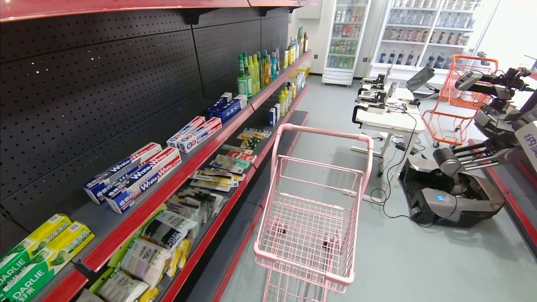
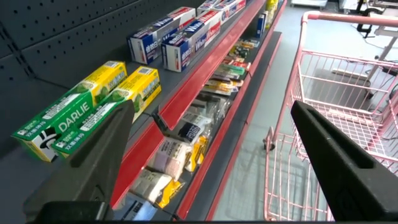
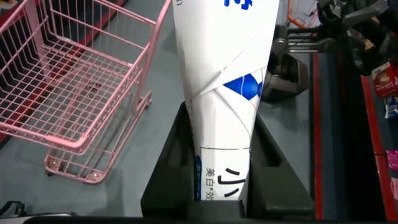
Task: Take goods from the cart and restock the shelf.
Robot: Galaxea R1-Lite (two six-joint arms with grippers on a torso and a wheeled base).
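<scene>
My right gripper is shut on a white toothpaste box with blue print, held upright over the grey floor to the right of the pink cart. An edge of that box shows at the far right of the head view. The cart's basket holds no goods that I can see. My left gripper is open with nothing between its fingers, between the cart and the shelf. Green-and-yellow toothpaste boxes and blue-and-white ones lie on the red-edged shelf.
Packets and sachets fill the lower shelf. Bottles stand farther along the shelf. Another dark robot, a white desk and an orange cart stand to the right. Grey floor lies open between the cart and that robot.
</scene>
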